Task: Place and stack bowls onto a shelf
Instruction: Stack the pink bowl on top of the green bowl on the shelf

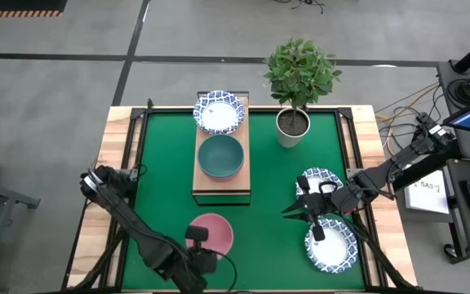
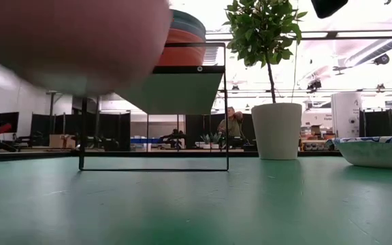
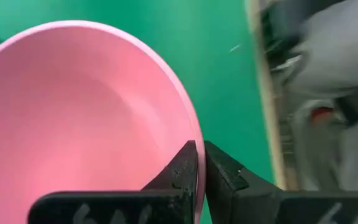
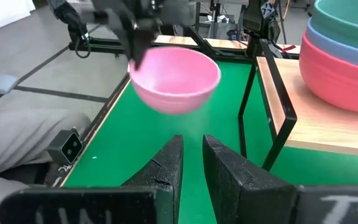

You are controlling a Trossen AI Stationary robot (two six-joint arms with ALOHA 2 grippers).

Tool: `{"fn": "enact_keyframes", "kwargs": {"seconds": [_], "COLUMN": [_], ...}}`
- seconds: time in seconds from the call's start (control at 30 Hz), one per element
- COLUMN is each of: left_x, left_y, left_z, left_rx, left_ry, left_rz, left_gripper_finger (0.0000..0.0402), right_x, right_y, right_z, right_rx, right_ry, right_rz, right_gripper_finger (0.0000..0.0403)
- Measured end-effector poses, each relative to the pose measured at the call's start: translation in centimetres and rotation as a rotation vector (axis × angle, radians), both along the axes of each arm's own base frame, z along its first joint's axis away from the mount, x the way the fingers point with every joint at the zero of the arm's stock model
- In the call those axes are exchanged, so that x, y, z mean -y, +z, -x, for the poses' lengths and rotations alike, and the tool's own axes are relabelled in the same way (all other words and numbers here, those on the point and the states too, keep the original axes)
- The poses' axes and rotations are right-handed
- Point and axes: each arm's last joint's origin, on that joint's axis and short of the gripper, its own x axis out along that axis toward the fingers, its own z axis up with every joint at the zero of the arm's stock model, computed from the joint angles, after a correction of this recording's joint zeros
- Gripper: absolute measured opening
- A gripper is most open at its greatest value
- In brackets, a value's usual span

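High view: the left end effector [image 1: 196,245] sits at the near edge of the green mat [image 1: 161,163], closed on the rim of the pink bowl [image 1: 211,233]. The left wrist view shows its two fingers pinching the bowl wall, one inside and one outside. In the right wrist view the pink bowl hangs clear of the mat, and in the low view it fills the upper left corner above the surface, so it appears lifted. The shelf [image 1: 221,184], a light-wood plank on a dark frame, stands in the middle of the table. On it rest a white bowl with a blue patterned rim [image 1: 219,112] at the far end and a stack topped by a grey-green bowl [image 1: 220,156] nearer the robot; the right wrist view shows blue and red bowls beneath it. The right end effector [image 1: 300,209] waits between two more patterned bowls [image 1: 330,246], its fingers nearly together and holding nothing. A potted plant [image 1: 294,122] stands just beside the shelf's far right corner.

The step in hand appears to be carrying the pink bowl to the shelf. Since the grip is on one rim only, the bowl may tilt; it is best kept level, raised above the stack's top edge, centred over the grey-green bowl, and lowered until nested before release.
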Motion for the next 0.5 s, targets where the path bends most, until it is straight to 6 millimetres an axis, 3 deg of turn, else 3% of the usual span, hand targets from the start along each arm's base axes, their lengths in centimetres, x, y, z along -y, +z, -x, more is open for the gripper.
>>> {"fn": "enact_keyframes", "kwargs": {"seconds": [0.27,0.5], "left_x": [-0.4,-3.1], "left_y": [9.5,14.6], "left_z": [0.6,1.8], "left_rx": [0.101,0.23], "left_ry": [-0.165,-0.201], "left_rz": [0.029,-0.211], "left_gripper_finger": [0.0001,0.0], "right_x": [0.0,0.0], "right_y": [0.1,0.1], "right_z": [0.0,0.0], "right_rx": [0.007,0.009], "right_ry": [0.0,0.0], "right_rz": [-0.005,-0.006], "right_gripper_finger": [0.0052,0.0052]}}
